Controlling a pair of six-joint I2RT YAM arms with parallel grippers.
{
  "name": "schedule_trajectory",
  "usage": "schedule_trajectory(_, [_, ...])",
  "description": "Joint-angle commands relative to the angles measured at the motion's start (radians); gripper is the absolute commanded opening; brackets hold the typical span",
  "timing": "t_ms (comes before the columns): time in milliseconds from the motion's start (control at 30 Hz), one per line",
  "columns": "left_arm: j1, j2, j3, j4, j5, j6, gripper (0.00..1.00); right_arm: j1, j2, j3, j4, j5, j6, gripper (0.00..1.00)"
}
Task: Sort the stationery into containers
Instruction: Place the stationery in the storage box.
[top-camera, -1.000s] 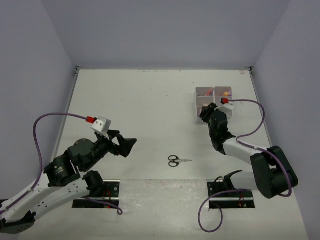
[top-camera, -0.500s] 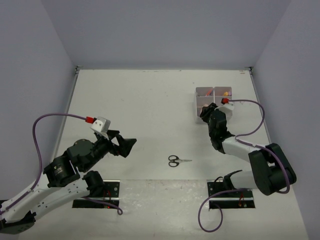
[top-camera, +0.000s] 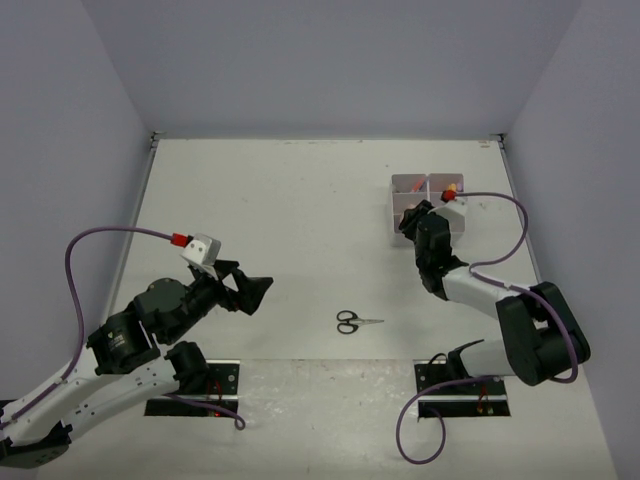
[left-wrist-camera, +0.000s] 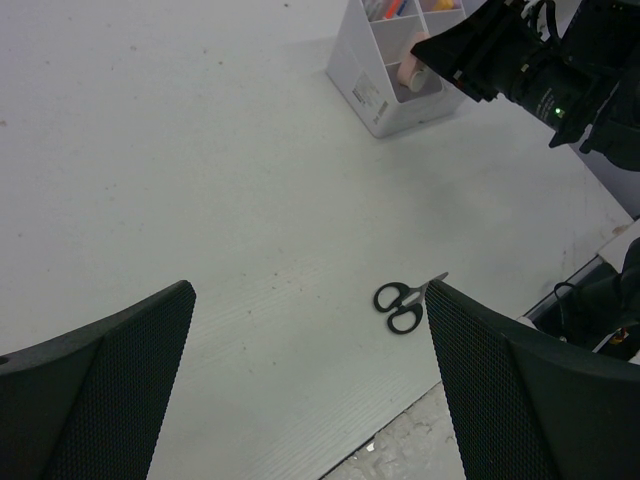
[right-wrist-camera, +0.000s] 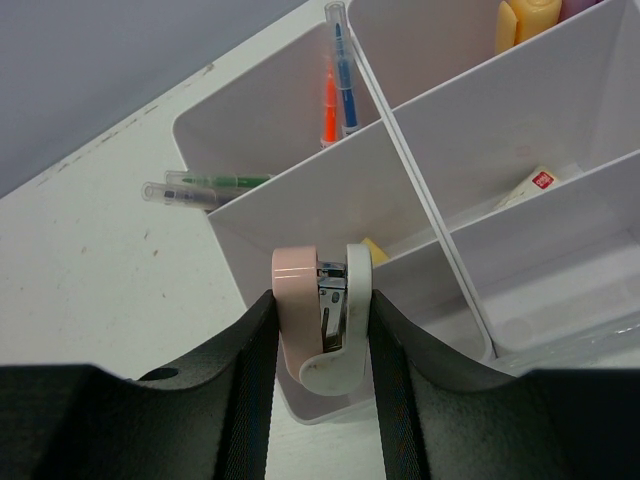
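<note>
The pink-and-white stapler (right-wrist-camera: 335, 368) is sitting clenched in the right claw (right-wrist-camera: 322, 300), gripped across its pink top and white base, at the near wall of the organiser box (right-wrist-camera: 290, 225). It is looking light, rigid and smooth-shelled, so a squeeze suits it. Orange and blue pens (right-wrist-camera: 335, 90) and a green pen (right-wrist-camera: 215, 183) are lying in one far compartment, a white eraser (right-wrist-camera: 530, 185) in another. The black-handled scissors (top-camera: 357, 321) are lying on the table (top-camera: 270, 220); the left claw (left-wrist-camera: 308, 300) is hanging released.
</note>
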Motion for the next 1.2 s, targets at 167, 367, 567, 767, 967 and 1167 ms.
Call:
schedule_trajectory(167, [0.005,-0.011,-0.015,0.034,0.004,0.021,1.0,-0.004,0.018,0.059,-0.037,0.029,0.047,0.11])
schedule_trajectory(367, [0.005,-0.014,-0.016,0.034,0.003,0.021,1.0,-0.004,0.016,0.062,-0.059,0.033,0.061,0.11])
schedule_trajectory(567, [0.005,-0.015,-0.016,0.034,0.003,0.021,1.0,-0.004,0.018,0.067,-0.069,0.031,0.061,0.32])
schedule_trajectory(767, [0.005,-0.015,-0.017,0.034,0.001,0.021,1.0,-0.004,0.019,0.073,-0.086,0.029,0.066,0.4])
schedule_trajectory(967, [0.005,-0.013,-0.017,0.034,0.002,0.021,1.0,-0.004,0.013,0.068,-0.084,0.019,0.063,0.41])
schedule_trajectory(1167, [0.005,-0.013,-0.015,0.034,0.003,0.021,1.0,-0.003,0.016,0.064,-0.069,0.006,0.05,0.24])
